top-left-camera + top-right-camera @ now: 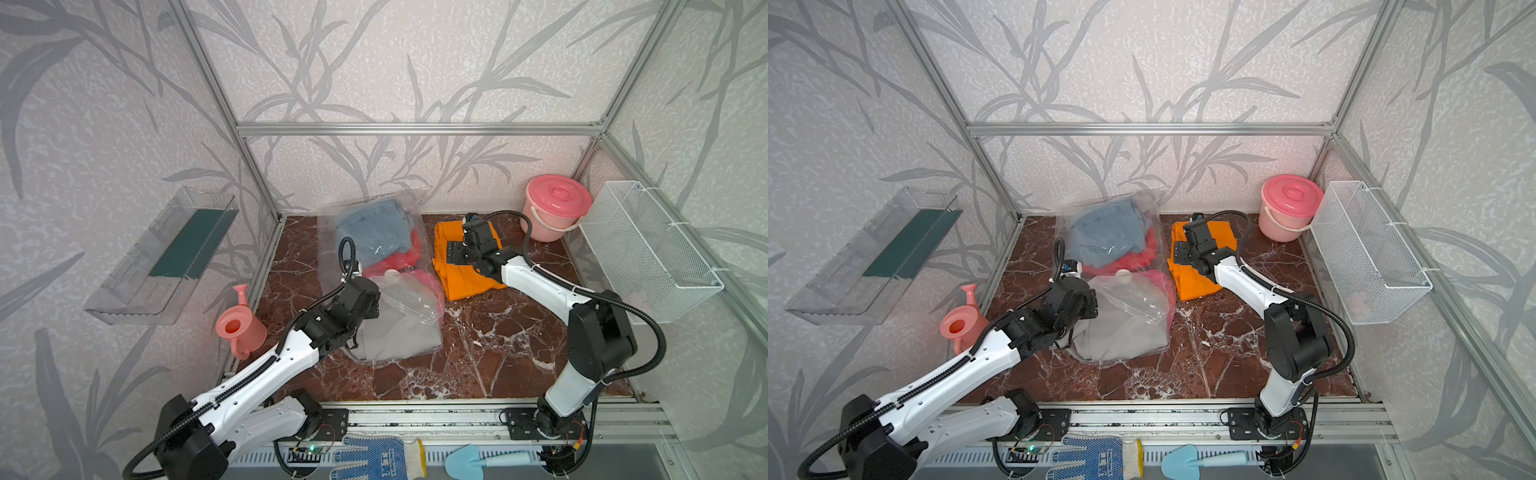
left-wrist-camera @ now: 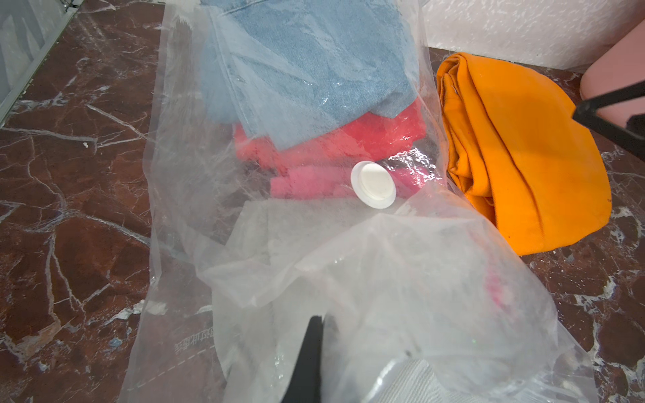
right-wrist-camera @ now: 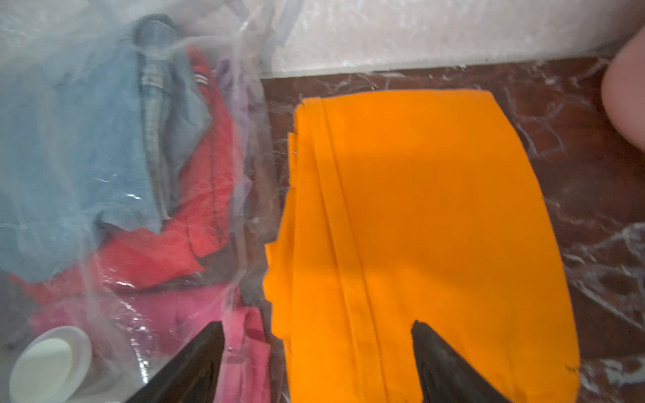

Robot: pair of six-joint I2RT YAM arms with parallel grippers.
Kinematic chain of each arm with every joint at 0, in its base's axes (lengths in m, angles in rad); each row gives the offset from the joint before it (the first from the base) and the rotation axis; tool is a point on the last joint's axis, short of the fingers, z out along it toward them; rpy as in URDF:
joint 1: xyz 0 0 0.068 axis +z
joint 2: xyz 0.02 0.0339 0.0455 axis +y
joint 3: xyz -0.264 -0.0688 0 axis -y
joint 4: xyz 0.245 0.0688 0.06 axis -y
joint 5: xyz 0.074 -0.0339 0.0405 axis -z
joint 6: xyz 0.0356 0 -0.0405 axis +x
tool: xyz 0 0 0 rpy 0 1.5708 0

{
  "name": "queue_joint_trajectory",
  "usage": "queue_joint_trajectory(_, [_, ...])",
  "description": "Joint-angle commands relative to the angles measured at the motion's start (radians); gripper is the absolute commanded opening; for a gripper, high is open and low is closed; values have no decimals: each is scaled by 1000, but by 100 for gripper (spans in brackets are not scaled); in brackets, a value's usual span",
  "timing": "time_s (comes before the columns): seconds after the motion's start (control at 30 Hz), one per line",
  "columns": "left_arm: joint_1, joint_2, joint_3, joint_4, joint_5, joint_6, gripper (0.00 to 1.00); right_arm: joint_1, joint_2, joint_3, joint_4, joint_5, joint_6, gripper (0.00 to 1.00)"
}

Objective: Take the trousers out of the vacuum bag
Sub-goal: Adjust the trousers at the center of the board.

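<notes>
The clear vacuum bag (image 1: 409, 291) (image 2: 181, 209) lies on the marble floor with its white valve (image 1: 391, 273) (image 2: 373, 185) on top. Inside it lie denim trousers (image 1: 374, 228) (image 3: 69, 157), red ones (image 2: 349, 139), hot pink ones (image 3: 174, 314) and a lilac edge (image 3: 234, 87). Grey trousers (image 1: 395, 336) (image 1: 1121, 336) fill the near end. My left gripper (image 2: 323, 321) (image 1: 374, 309) is shut on the bag's film over the grey cloth. Orange trousers (image 1: 461, 278) (image 3: 419, 209) lie outside, right of the bag. My right gripper (image 3: 316, 335) (image 1: 456, 252) hangs open above their left edge.
A pink lidded bucket (image 1: 557, 208) stands at the back right beside a white wire basket (image 1: 648, 249) on the right wall. A pink watering can (image 1: 239, 328) sits at the floor's left edge under a clear wall tray (image 1: 162, 257). A dotted glove (image 1: 374, 457) and a blue trowel (image 1: 478, 461) lie in front.
</notes>
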Motion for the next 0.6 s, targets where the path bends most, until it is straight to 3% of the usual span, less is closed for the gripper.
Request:
queue_joint_trajectory(0.0, [12, -32, -5, -7, -16, 7, 0, 21, 106, 65, -140, 40, -56, 84])
queue_joint_trajectory(0.57, [18, -43, -10, -11, -12, 3, 0, 67, 325, 189, -167, 84, -65, 83])
